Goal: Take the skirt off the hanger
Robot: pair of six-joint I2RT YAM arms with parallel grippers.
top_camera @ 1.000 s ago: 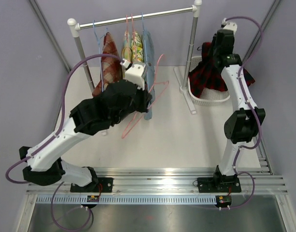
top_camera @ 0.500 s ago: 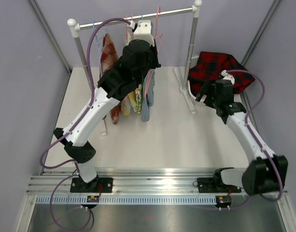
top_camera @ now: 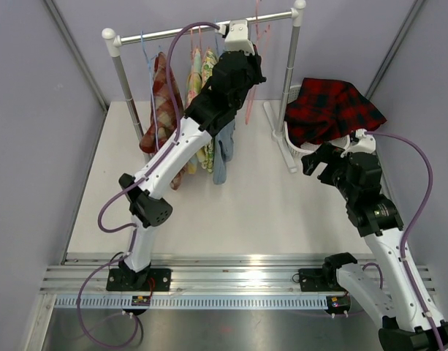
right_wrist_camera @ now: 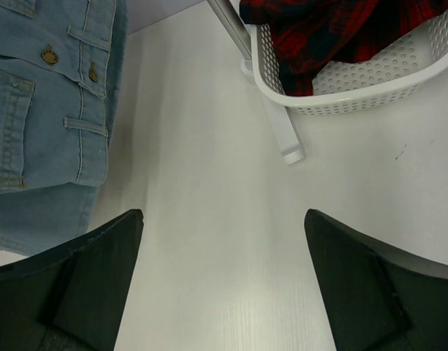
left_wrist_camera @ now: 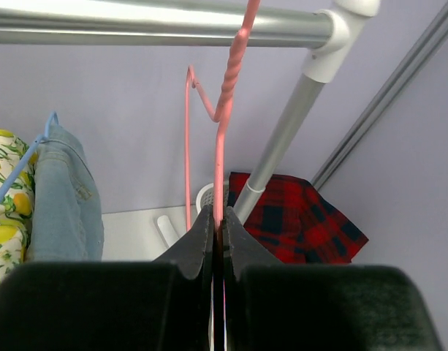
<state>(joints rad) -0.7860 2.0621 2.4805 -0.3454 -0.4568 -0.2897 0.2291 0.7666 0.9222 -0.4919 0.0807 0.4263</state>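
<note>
Pulling back toward its base since half a second ago, the right arm now holds the right gripper (right_wrist_camera: 224, 219) nearer than the basket (right_wrist_camera: 370, 80) instead of at its rim. The left arm has swung rightward along the rail (left_wrist_camera: 136, 25), carrying the hanger (left_wrist_camera: 222, 131) from the hung clothes toward the rail's right end. The skirt (top_camera: 333, 110) has not moved.

The right gripper is spread wide with nothing between its fingers, above the bare table (right_wrist_camera: 209, 183). The skirt lies heaped in and over the basket, just beyond and to the right of this gripper and apart from it. The rack's foot lies on the table just left of the basket.

Farther off, the left gripper (left_wrist_camera: 218, 223) is clamped tight on the pink hanger's wire neck, the hook up at the rail. The hanger is bare. From here the skirt lies well below and to the right, past the rack's post (left_wrist_camera: 282, 139). Denim (left_wrist_camera: 63, 190) and a lemon print (left_wrist_camera: 4, 183) hang to the left.
</note>
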